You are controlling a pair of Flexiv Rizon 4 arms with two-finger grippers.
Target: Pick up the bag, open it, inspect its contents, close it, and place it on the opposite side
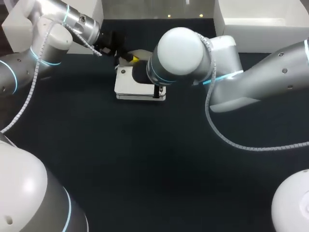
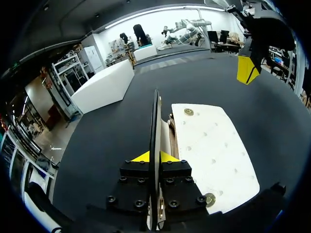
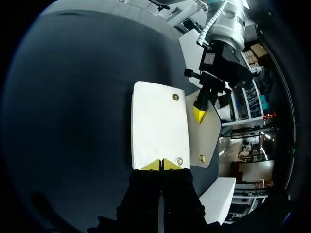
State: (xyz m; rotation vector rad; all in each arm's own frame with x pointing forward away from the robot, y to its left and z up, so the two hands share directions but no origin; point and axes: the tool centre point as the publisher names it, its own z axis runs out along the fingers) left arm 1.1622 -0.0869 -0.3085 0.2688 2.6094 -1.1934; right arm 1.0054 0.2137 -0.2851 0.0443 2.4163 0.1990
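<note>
A flat white bag point(image 1: 137, 86) with brass snaps lies on the dark table at the back middle. Its cream flap point(image 3: 210, 141) is lifted at the far side. My left gripper point(image 1: 133, 59) is shut on that flap, which shows edge-on as a thin dark line between its fingers point(image 2: 156, 158). My right arm reaches over the bag and hides its right part in the head view. My right gripper point(image 3: 161, 165) is shut, its yellow tips together above the bag's point(image 3: 158, 126) near edge beside a snap; nothing shows between them.
A white box point(image 1: 263, 19) stands at the table's back right and another point(image 2: 104, 87) at the back left. My right arm's wrist point(image 1: 178, 50) hangs over the bag. The dark tabletop point(image 1: 159, 164) stretches toward the front.
</note>
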